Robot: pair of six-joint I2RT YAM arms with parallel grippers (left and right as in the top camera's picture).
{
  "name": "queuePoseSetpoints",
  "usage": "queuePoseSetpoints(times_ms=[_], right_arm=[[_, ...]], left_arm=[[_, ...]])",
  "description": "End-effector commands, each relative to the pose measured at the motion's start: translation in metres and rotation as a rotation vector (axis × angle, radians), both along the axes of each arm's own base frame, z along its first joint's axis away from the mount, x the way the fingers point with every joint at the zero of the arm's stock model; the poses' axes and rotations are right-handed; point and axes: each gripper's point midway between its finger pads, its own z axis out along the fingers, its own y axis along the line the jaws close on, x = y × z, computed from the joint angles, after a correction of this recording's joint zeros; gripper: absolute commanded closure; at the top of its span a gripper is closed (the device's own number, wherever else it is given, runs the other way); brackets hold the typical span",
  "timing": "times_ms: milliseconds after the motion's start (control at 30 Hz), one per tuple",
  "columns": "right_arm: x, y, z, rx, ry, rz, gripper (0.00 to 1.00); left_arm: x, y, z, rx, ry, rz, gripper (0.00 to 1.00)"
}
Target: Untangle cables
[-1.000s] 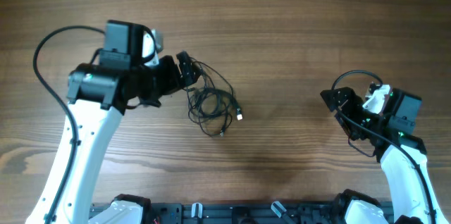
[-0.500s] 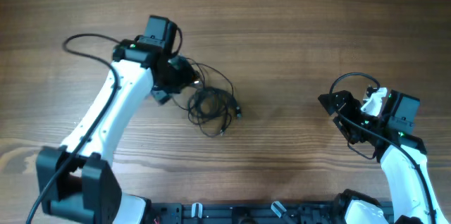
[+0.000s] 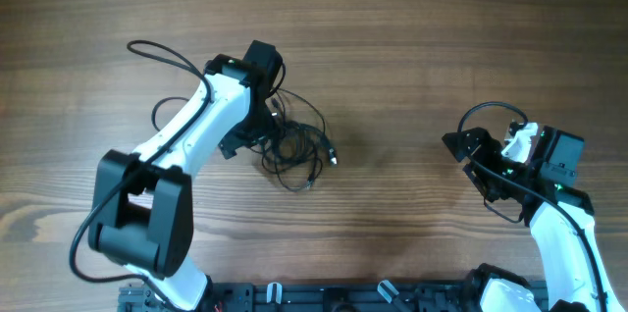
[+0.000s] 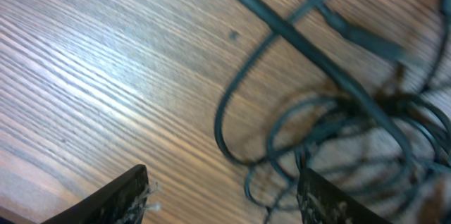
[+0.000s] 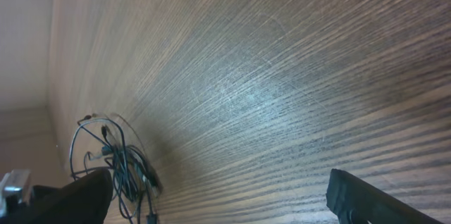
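- The left fingers (image 4: 116,197) stand apart. Only their two dark tips show, at the bottom edge of the left wrist view, and nothing is clamped between them.
- Between and just beyond those tips lie the cables (image 4: 352,104). One open loop rests on the bare bench (image 4: 91,62) in the gap, and a denser knot sits toward the right-hand tip. The picture is blurred, so I cannot tell whether any strand touches that tip.
- From overhead the left fingers are hidden under the wrist of the left arm (image 3: 186,130), which hangs over the left edge of the bundle.
- The bundle sits left of the bench's middle as a small tangle of thin black loops, with one wider loop reaching up and to the right. A pale plug end (image 3: 335,161) pokes out on its right side. The cords are too fine to count.
- The right fingers (image 5: 384,199) are spread wide with only bare bench between them. Again just the tips show, at the two bottom corners of the right wrist view.
- In that view the cables are small and far off at the lower left, well apart from the right fingers.
- The right arm (image 3: 564,253) stands at the bench's right side, with a thicker black wire (image 3: 491,105) arching over its wrist. The arm's base is cut off by the bottom edge.
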Motion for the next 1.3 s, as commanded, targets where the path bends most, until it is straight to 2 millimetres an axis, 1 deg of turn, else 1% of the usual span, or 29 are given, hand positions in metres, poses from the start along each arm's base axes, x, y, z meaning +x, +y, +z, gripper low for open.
queuePoseSetpoints(times_ms=[0, 33, 100, 133, 167, 200, 233, 300, 333, 400, 433, 467, 500, 533, 567, 600, 633, 667, 700, 733, 833, 867, 933, 967, 1033, 1167, 1200, 1267], right_arm=[[-0.001, -0.001, -0.002, -0.012, -0.001, 0.014, 0.0], [-0.001, -0.001, -0.002, -0.012, -0.001, 0.014, 0.01], [-0.002, 0.0, -0.002, -0.01, 0.001, 0.014, 0.01], [-0.002, 0.001, -0.002, -0.002, 0.002, 0.017, 0.01], [-0.003, 0.006, 0.0, 0.022, 0.0, 0.031, 0.01], [-0.005, 0.016, 0.004, 0.062, -0.014, 0.071, 0.01], [-0.007, 0.037, 0.013, 0.08, -0.082, 0.204, 0.01], [-0.011, 0.052, 0.014, 0.079, -0.098, 0.281, 0.01], [-0.013, 0.061, 0.014, 0.079, -0.101, 0.319, 0.01], [-0.014, 0.085, 0.018, 0.087, -0.118, 0.4, 0.02], [-0.013, 0.098, 0.022, 0.101, -0.129, 0.429, 0.09], [-0.011, 0.108, 0.026, 0.109, -0.146, 0.45, 0.13], [-0.007, 0.121, 0.031, 0.112, -0.172, 0.471, 0.28], [-0.003, 0.13, 0.035, 0.104, -0.194, 0.475, 0.51], [0.002, 0.135, 0.037, 0.093, -0.206, 0.463, 0.69], [0.006, 0.14, 0.039, 0.082, -0.215, 0.446, 0.82], [0.011, 0.145, 0.041, 0.072, -0.223, 0.419, 0.9], [0.014, 0.158, 0.047, 0.087, -0.237, 0.406, 0.94], [0.013, 0.168, 0.053, 0.103, -0.262, 0.429, 0.92], [0.01, 0.178, 0.059, 0.114, -0.288, 0.46, 0.86], [-0.003, 0.211, 0.074, 0.14, -0.37, 0.573, 0.75], [-0.009, 0.222, 0.078, 0.151, -0.392, 0.608, 0.7], [-0.019, 0.236, 0.084, 0.161, -0.429, 0.665, 0.66], [-0.026, 0.247, 0.089, 0.159, -0.471, 0.716, 0.64], [-0.032, 0.258, 0.09, 0.136, -0.503, 0.742, 0.61], [-0.025, 0.263, 0.076, 0.038, -0.504, 0.679, 0.56], [-0.025, 0.266, 0.075, 0.038, -0.509, 0.683, 0.56], [-0.028, 0.275, 0.076, 0.068, -0.523, 0.709, 0.56]], left_arm=[[0.003, 0.01, -0.017, 0.081, 0.011, 0.025, 0.37], [0.003, 0.01, -0.021, 0.082, 0.016, 0.026, 0.4], [0.003, 0.009, -0.031, 0.082, 0.022, 0.022, 0.52], [0.002, 0.008, -0.038, 0.081, 0.019, 0.018, 0.64], [0.001, 0.007, -0.043, 0.079, 0.013, 0.014, 0.78], [-0.002, 0.005, -0.049, 0.077, 0.008, 0.005, 0.95], [-0.003, 0.003, -0.051, 0.077, 0.008, -0.006, 0.96], [-0.002, 0.002, -0.046, 0.071, 0.0, -0.017, 0.96], [-0.003, 0.001, -0.041, 0.066, -0.003, -0.016, 0.96], [-0.001, -0.005, -0.018, 0.022, -0.039, -0.017, 0.96], [0.002, -0.01, -0.003, -0.017, -0.075, -0.032, 0.96], [0.005, -0.016, 0.01, -0.058, -0.108, -0.062, 0.96], [0.008, -0.023, 0.025, -0.112, -0.155, -0.105, 0.96], [0.012, -0.03, 0.044, -0.157, -0.217, -0.156, 0.96], [0.014, -0.031, 0.058, -0.172, -0.263, -0.179, 0.96], [0.014, -0.031, 0.069, -0.182, -0.296, -0.184, 0.96], [0.013, -0.031, 0.082, -0.196, -0.338, -0.187, 0.96], [0.009, -0.034, 0.103, -0.241, -0.394, -0.213, 0.96], [0.007, -0.036, 0.112, -0.263, -0.418, -0.216, 0.96], [0.004, -0.038, 0.125, -0.293, -0.453, -0.222, 0.96], [-0.002, -0.04, 0.152, -0.343, -0.538, -0.234, 0.96], [-0.003, -0.042, 0.161, -0.365, -0.566, -0.24, 0.96], [-0.005, -0.045, 0.171, -0.392, -0.6, -0.247, 0.96], [-0.006, -0.045, 0.175, -0.401, -0.611, -0.25, 0.96], [-0.01, -0.049, 0.182, -0.434, -0.626, -0.261, 0.96], [-0.019, -0.063, 0.188, -0.515, -0.614, -0.334, 0.96], [-0.021, -0.067, 0.19, -0.537, -0.612, -0.352, 0.96], [-0.021, -0.068, 0.192, -0.544, -0.617, -0.355, 0.96]])
